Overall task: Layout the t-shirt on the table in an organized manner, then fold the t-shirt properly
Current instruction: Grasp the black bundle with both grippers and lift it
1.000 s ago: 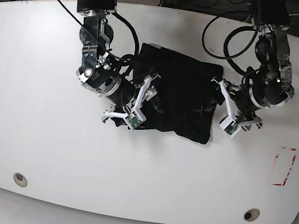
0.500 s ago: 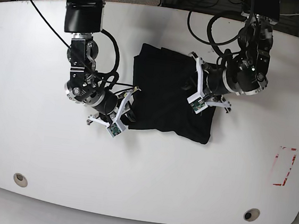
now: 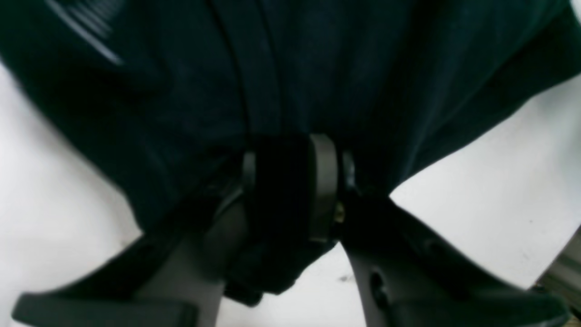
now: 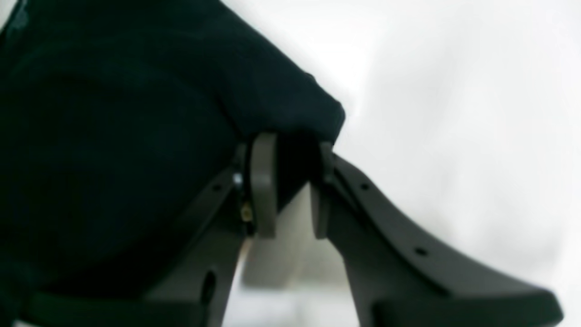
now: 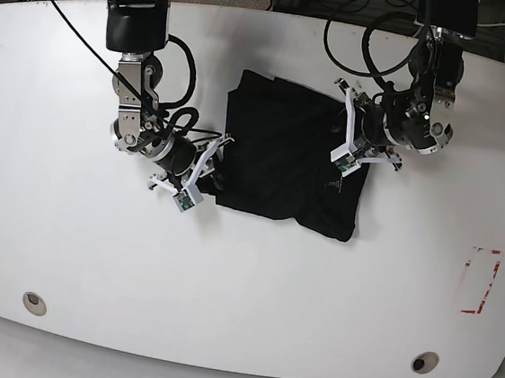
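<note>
Two arms: both reached in over the white bench (image 5: 243, 278).
T-shirt: the black t-shirt (image 5: 287, 161) lay bunched in a rough square near the middle back of the bench.
Left end effector: the left end effector (image 3: 295, 181) was pinched on the t-shirt's edge, cloth stuffed between its fingers (image 3: 323, 181).
Right end effector: the right end effector (image 4: 288, 181) was pinched on a t-shirt corner.
Red mark: a red box mark (image 5: 480, 282) sat far off from the t-shirt.

My left tool (image 5: 346, 143) has swung in from beside the t-shirt, my right tool has moved out from over it, and both have clamped onto its side edges.
</note>
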`<state>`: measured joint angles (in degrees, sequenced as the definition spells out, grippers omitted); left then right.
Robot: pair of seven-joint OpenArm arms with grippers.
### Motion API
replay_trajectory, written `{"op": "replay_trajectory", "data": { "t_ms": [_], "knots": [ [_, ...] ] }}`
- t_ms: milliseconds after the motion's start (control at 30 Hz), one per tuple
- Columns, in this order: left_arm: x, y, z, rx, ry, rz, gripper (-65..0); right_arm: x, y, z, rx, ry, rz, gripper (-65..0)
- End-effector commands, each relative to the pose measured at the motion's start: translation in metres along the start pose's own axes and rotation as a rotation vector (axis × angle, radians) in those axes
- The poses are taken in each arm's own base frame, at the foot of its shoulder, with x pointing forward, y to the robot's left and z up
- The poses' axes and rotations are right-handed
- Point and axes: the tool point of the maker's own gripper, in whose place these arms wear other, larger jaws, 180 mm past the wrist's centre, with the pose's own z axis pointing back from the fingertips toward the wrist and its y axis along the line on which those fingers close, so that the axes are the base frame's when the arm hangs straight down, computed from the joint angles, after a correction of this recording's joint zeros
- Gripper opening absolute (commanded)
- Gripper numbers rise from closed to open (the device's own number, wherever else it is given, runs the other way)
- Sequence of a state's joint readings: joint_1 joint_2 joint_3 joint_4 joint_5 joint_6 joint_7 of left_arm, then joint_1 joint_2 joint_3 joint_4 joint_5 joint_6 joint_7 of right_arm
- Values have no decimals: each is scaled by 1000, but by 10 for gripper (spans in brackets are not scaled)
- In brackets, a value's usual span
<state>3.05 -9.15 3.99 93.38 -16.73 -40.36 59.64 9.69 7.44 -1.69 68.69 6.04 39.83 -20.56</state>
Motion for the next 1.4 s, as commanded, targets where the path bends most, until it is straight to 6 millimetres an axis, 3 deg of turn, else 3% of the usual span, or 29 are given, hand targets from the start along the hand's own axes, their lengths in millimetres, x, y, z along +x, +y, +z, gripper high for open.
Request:
{"op": "replay_trajectory", "data": {
  "t_ms": [0, 300, 600, 767, 1033, 1233, 1367],
  "knots": [
    [5, 22, 2, 42, 13, -5, -531, 2, -1, 4, -1, -16, 7, -541],
    [20, 48, -3, 58, 55, -72, -531, -22, 2, 37, -51, -18, -7, -541],
    [63, 35, -15, 23, 61, -248, -531, -33, 16, 68, -95, 11, -2, -541],
    [95, 27, -12, 25, 32, -359, -531, -20, 26, 82, -126, -11, 19, -541],
    [152, 27, 23, 107, -102, -472, -531, 19, 25, 103, -183, 0, 137, -541],
    [168, 19, 41, 138, -166, -519, -531, 47, 16, 105, -214, -14, 188, -541],
    [147, 14, 40, 131, -136, -503, -531, 61, 11, 96, -218, -36, 181, -541]
  ]
}}
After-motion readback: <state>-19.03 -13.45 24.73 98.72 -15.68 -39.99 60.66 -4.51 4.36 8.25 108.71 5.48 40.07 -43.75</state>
